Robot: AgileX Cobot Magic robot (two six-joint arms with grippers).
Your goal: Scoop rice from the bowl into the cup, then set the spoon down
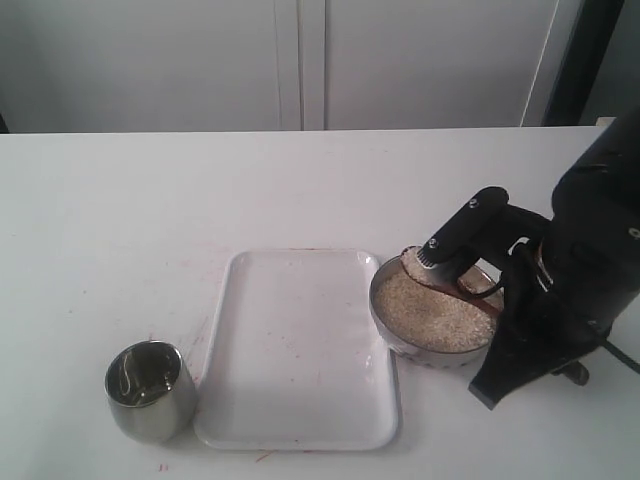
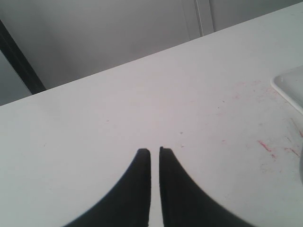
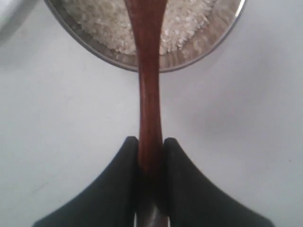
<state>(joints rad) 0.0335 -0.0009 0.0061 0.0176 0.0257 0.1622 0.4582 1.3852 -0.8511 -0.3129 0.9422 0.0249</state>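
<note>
The shallow steel bowl (image 1: 440, 352) sits right of centre, holding off-white rice (image 1: 440, 315). My right gripper (image 1: 508, 290) is shut on the handle of the reddish-brown wooden spoon (image 1: 472, 290). The spoon's oval end lies at the bowl's far left rim under a heap of grains. In the right wrist view the gripper (image 3: 150, 142) pinches the handle (image 3: 149, 94), which runs over the bowl's rim (image 3: 208, 52) into the rice (image 3: 104, 23). The small steel cup (image 1: 150, 390) stands at the front left and looks empty. My left gripper (image 2: 155, 151) hovers over bare table, shut on nothing.
A white rectangular tray (image 1: 300, 340) lies between cup and bowl, and its corner (image 2: 291, 87) shows in the left wrist view. The white table carries faint red marks. The right arm's black bulk stands over the table's right side.
</note>
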